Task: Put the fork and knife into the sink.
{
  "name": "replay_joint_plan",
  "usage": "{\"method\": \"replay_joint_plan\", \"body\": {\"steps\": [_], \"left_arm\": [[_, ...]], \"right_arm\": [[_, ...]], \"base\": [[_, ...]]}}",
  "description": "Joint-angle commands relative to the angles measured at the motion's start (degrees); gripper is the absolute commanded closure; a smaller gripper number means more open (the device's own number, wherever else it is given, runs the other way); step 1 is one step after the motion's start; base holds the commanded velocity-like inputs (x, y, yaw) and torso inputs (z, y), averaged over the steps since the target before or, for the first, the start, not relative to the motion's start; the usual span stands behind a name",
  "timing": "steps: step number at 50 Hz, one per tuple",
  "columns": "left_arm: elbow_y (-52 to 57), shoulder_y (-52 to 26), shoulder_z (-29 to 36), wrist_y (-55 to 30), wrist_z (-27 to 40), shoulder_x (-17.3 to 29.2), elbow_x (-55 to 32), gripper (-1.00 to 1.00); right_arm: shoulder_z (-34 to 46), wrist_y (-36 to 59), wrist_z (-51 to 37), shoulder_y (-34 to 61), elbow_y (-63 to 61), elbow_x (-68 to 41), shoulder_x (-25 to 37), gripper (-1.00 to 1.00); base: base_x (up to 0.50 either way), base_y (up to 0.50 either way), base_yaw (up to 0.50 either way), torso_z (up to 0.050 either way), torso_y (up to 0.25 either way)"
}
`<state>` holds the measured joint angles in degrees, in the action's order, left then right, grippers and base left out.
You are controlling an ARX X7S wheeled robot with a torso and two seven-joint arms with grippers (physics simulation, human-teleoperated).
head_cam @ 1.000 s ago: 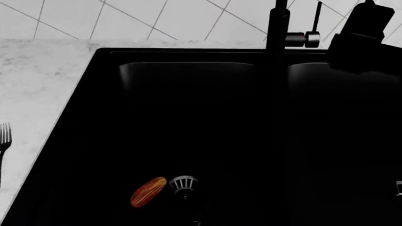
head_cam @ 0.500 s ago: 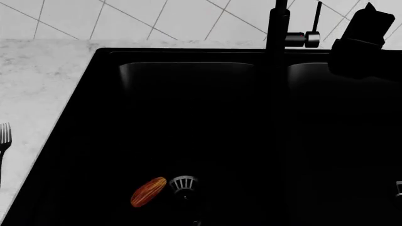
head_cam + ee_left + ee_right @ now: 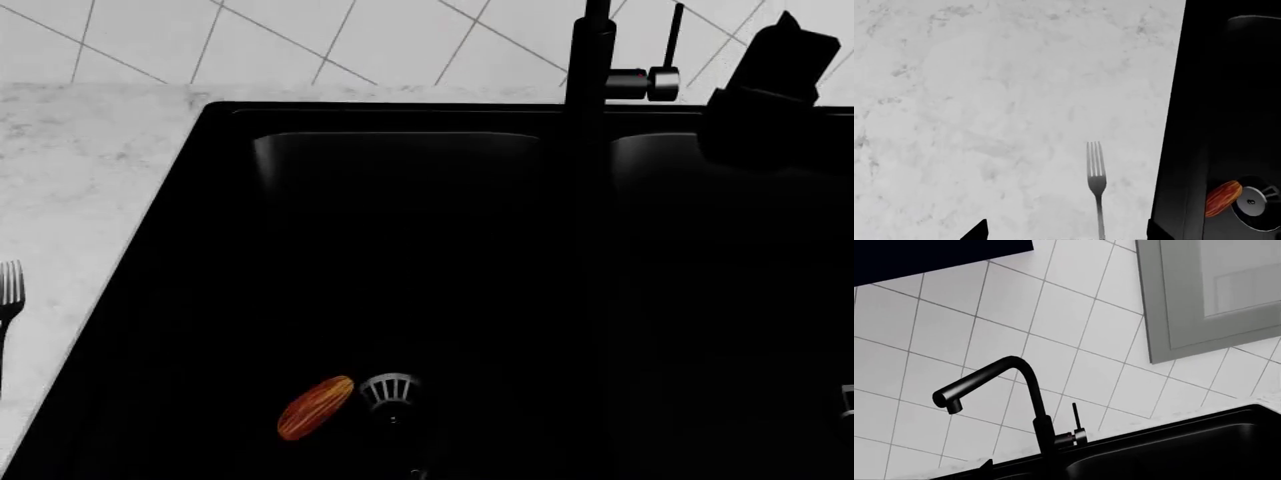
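The fork [image 3: 1096,175] lies flat on the marble counter, left of the sink [image 3: 160,260], tines pointing to the wall; in the head view its tines, neck and part of its handle [image 3: 11,288] show at the left border. My left gripper [image 3: 1066,235] hovers open over the fork's handle, which runs between the fingertips [image 3: 977,231], nearer the sink-side one. An orange-brown wood-grained oblong piece [image 3: 316,407] rests in the left basin beside the drain [image 3: 390,392]; no knife blade shows. My right gripper [image 3: 774,90] is raised above the right basin, open and empty, one fingertip [image 3: 985,465] visible.
A tall black faucet [image 3: 590,60] rises between the two basins, close to my right arm, with a side lever [image 3: 654,82]. A white tiled wall [image 3: 334,40] stands behind. The sink's left rim [image 3: 1171,150] runs close beside the fork.
The right gripper shifted slightly at the top right a second ago and has since held still. Fork, orange-brown piece and head view are unchanged.
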<state>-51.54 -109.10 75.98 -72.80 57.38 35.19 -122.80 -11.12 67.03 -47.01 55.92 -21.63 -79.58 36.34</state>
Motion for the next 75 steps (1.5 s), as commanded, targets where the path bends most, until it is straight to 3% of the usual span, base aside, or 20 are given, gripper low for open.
{"method": "replay_joint_plan", "body": {"steps": [1,12,16,30,53,60,70,71,75], "left_arm": [[-5.9,1.5,2.8,-0.5,-6.0,-2.8,3.6,-1.0],[-23.0,2.1,12.8,0.8,-27.9,-12.4,18.0,-1.0],[-23.4,3.6,14.8,1.6,-27.7,-12.3,16.3,-1.0],[-23.4,5.5,33.8,3.8,-32.5,-12.5,0.8,-1.0],[-23.4,7.9,77.5,7.0,-51.1,-15.8,-30.7,-1.0],[-23.4,9.6,84.6,6.8,-53.0,-16.1,-37.8,-1.0],[-23.3,10.9,87.5,6.3,-51.7,-14.9,-44.7,-1.0],[-23.3,10.9,87.7,7.3,-50.8,-14.8,-45.3,1.0],[-22.9,10.5,88.7,9.2,-54.0,-15.7,-42.8,1.0]], "right_arm": [[-0.2,0.1,0.5,-0.5,-0.5,0.7,-0.4,-1.0],[0.2,-0.7,1.3,-1.5,-0.3,1.4,-0.5,-1.0],[0.4,-1.0,1.5,-1.7,-0.3,1.6,-0.6,-1.0],[0.3,-1.2,1.2,-2.3,-0.7,1.1,-0.2,-1.0],[1.6,-1.0,0.8,-1.2,0.1,0.8,0.0,-1.0],[1.9,-1.1,0.7,-1.1,0.3,0.7,0.1,-1.0],[2.0,-1.3,0.6,-1.3,0.4,0.5,0.2,-1.0],[2.0,-1.3,0.5,-1.3,0.4,0.5,0.2,-1.0],[2.1,-1.5,0.6,-1.5,0.3,0.6,0.2,-1.0]], "base": [[0.0,0.0,0.0,0.0,0.0],[0.0,0.0,0.0,0.0,0.0],[0.0,0.0,0.0,0.0,0.0],[0.0,0.0,0.0,0.0,0.0],[0.0,0.0,0.0,0.0,0.0],[0.0,0.0,0.0,0.0,0.0],[0.0,0.0,0.0,-0.001,0.0],[-0.01,0.0,0.0,0.0,0.0],[0.0,0.0,0.0,-0.002,0.0]]}}
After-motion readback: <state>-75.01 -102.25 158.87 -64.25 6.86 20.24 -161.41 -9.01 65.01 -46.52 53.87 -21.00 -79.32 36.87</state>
